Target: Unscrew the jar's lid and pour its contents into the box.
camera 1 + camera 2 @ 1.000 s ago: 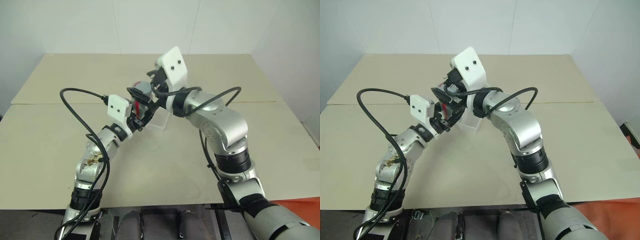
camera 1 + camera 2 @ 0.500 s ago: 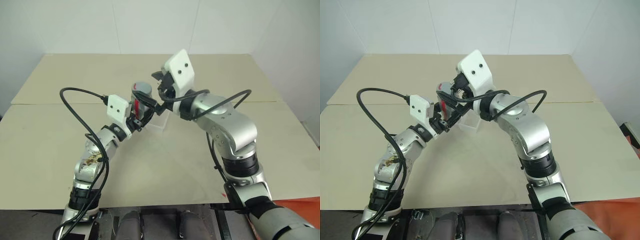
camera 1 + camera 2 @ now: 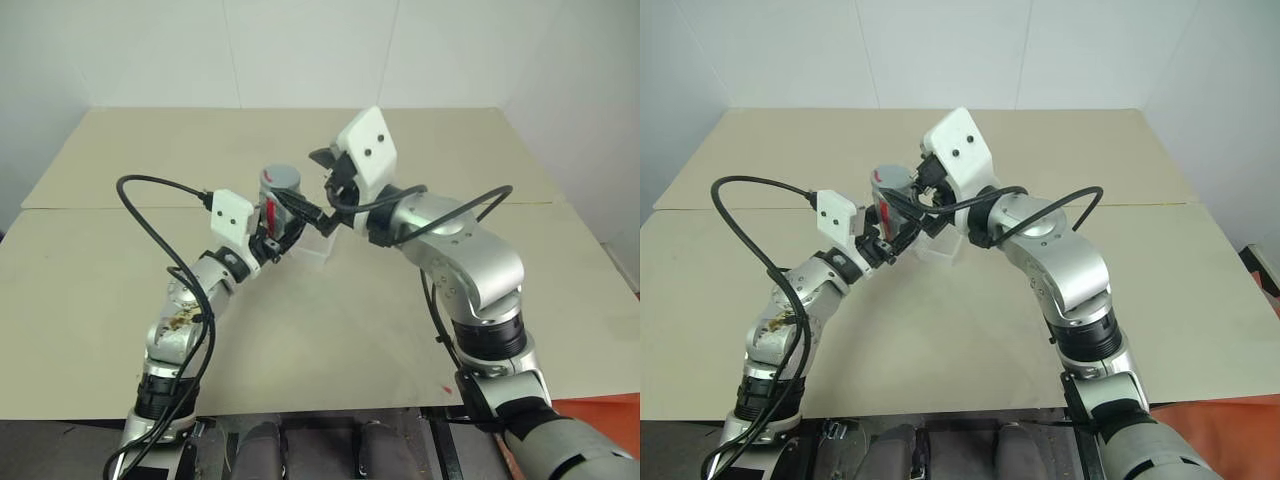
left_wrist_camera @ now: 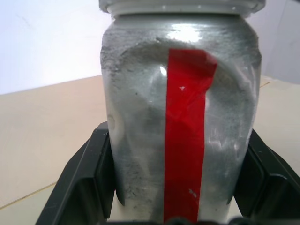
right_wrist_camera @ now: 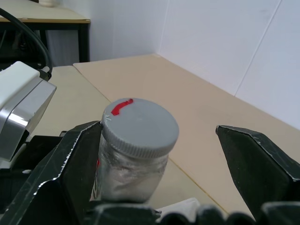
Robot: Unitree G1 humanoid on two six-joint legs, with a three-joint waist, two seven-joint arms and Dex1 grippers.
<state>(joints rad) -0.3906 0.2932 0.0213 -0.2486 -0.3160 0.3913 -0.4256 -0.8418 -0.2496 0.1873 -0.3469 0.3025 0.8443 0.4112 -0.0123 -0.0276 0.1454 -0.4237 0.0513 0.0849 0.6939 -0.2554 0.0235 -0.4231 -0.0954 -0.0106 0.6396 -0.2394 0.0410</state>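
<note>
The left gripper (image 4: 180,187) clamps the jar (image 4: 180,122) upright above the table (image 3: 120,290), just at nine o'clock of the clear box (image 3: 316,243). The jar's silvery, dented body carries a red vertical stripe, a detail plain in the left wrist view. The right wrist view adds the grey lid (image 5: 139,125) with its red mark, seated on the jar, one black finger (image 5: 70,178) of the spread right gripper (image 5: 161,161) beside it.
</note>
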